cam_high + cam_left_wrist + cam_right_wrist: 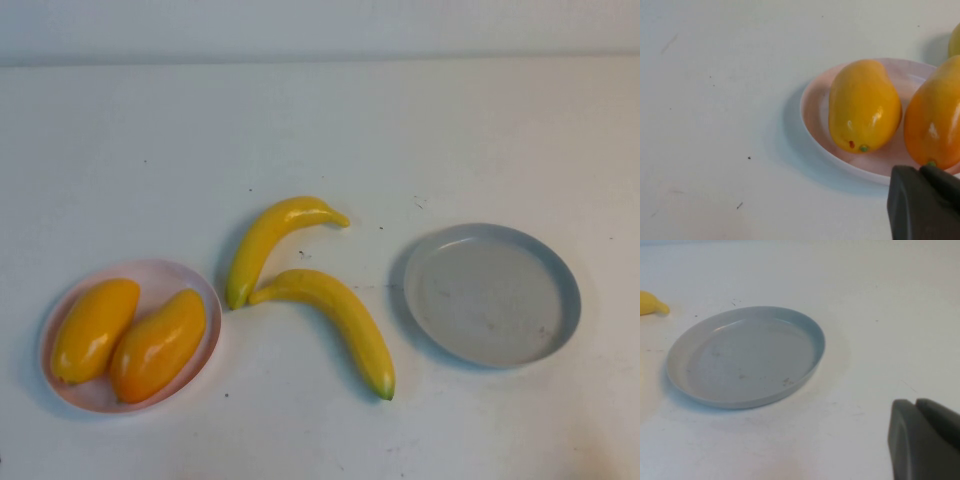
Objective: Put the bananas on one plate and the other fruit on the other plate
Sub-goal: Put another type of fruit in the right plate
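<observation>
Since both mangoes (128, 340) occupy the pink plate (200, 290), grasp each banana (335, 320) mid-length, then lower it onto the grey plate (560, 290). The left gripper (925, 205) sits beside the pink plate and the right gripper (925, 440) near the grey plate; both are shut and empty.

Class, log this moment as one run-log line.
mangoes: both on pink plate | bananas: on table | grey plate: empty | left gripper: near pink plate | right gripper: near grey plate

left: both mangoes (128, 338) on pink plate (160, 277) | centre: two bananas (300, 282) on table (320, 130) | right: grey plate (490, 293)
</observation>
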Action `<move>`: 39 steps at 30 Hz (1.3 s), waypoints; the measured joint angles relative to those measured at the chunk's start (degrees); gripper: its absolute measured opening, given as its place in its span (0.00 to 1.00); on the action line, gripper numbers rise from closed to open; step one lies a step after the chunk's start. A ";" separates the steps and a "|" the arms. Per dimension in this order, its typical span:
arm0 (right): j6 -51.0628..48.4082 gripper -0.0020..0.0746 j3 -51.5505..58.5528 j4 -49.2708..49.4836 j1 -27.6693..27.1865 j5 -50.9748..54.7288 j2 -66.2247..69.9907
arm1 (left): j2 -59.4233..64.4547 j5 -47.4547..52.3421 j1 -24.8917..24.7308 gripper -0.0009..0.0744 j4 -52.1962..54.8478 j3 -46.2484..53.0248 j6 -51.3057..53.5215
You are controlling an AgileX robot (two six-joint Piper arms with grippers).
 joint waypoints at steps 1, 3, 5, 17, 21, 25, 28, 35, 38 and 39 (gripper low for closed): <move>0.00 0.01 0.00 0.00 0.00 0.00 0.00 | 0.00 0.00 0.00 0.01 0.00 0.00 0.00; 0.00 0.01 0.00 0.00 0.00 0.00 0.00 | 0.00 0.00 0.00 0.01 0.00 0.00 0.00; 0.00 0.01 0.00 0.00 0.00 0.00 0.00 | 0.00 0.00 0.00 0.01 0.00 0.00 0.00; 0.00 0.01 0.00 0.00 0.00 0.00 0.00 | 0.00 0.00 0.00 0.01 0.00 0.00 0.00; -0.14 0.01 0.05 0.00 0.00 -1.95 0.00 | 0.00 0.00 0.00 0.01 0.00 0.00 0.00; 0.50 0.01 0.14 6.83 0.00 -10.99 0.00 | 0.00 0.00 0.00 0.01 0.00 0.00 0.00; 0.73 0.01 0.14 13.64 0.00 -16.19 0.00 | 0.00 0.00 0.00 0.01 0.00 0.00 0.00; 1.07 0.01 0.14 23.44 0.00 -21.54 0.00 | 0.00 0.00 0.00 0.01 0.00 0.00 0.00; 1.07 0.01 0.14 28.27 0.00 -24.04 0.00 | 0.00 0.00 0.00 0.01 0.00 0.00 0.00; 1.07 0.01 0.14 30.00 0.00 -24.15 0.00 | 0.00 0.00 0.00 0.01 0.00 0.00 0.00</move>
